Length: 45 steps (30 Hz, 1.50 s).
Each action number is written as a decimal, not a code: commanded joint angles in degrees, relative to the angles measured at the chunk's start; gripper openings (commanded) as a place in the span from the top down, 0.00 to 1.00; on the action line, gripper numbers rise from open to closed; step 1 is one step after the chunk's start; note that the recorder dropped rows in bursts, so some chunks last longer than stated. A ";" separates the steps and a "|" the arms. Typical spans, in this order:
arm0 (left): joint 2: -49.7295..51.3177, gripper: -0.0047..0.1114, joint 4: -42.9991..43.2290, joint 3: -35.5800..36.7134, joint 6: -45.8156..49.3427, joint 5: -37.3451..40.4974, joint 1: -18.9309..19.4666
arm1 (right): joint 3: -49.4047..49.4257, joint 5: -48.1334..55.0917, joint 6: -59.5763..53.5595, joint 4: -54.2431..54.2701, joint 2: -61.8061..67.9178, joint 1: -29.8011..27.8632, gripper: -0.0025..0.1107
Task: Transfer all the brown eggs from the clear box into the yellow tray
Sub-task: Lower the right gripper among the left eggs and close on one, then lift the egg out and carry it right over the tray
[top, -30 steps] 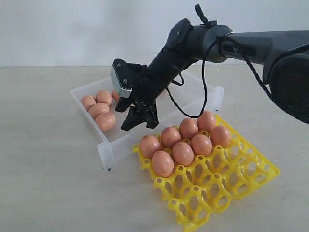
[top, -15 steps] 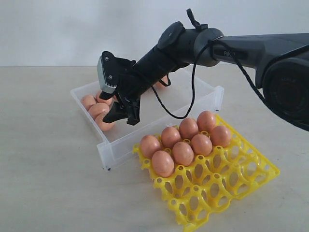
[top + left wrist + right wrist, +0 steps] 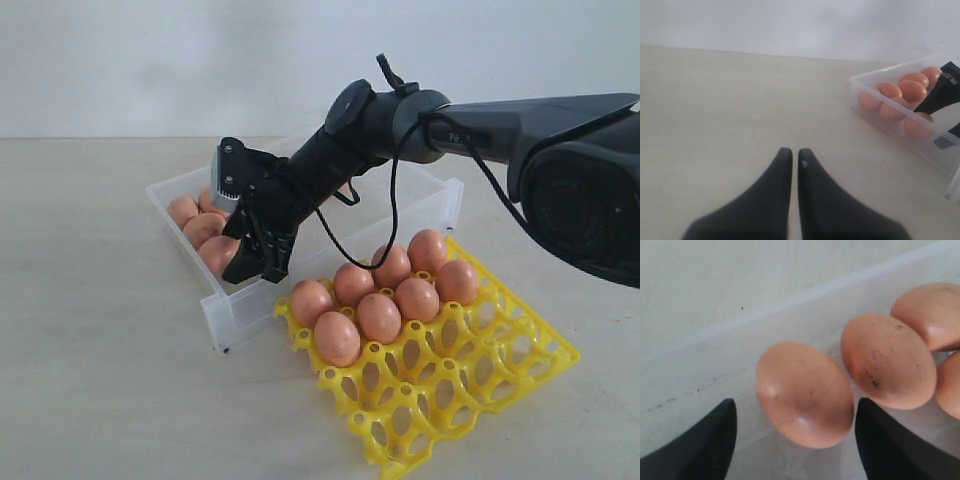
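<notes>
Nearest, the yellow tray [image 3: 480, 390] has brown eggs [image 3: 378, 316] filling its far-left cups. Behind, in the clear box [image 3: 240, 310], the right gripper [image 3: 258, 268] straddles the closest egg [image 3: 805, 392] with jaws spread wide — lined up to pinch it. Off left, the left gripper [image 3: 791, 152] is closed and empty — seemingly parked.

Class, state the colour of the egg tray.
The tray is bright yellow, clearest in the exterior view.

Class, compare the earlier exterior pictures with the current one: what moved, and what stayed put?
The right gripper swung left and down over the clear box; its open jaws now flank the nearest brown egg, gripping nothing. The eggs in the yellow tray and both containers stayed put.
</notes>
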 commanded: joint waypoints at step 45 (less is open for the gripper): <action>-0.20 0.92 -0.15 0.15 -0.06 -0.23 0.17 | 9.32 5.61 20.73 1.92 -10.08 -6.89 0.98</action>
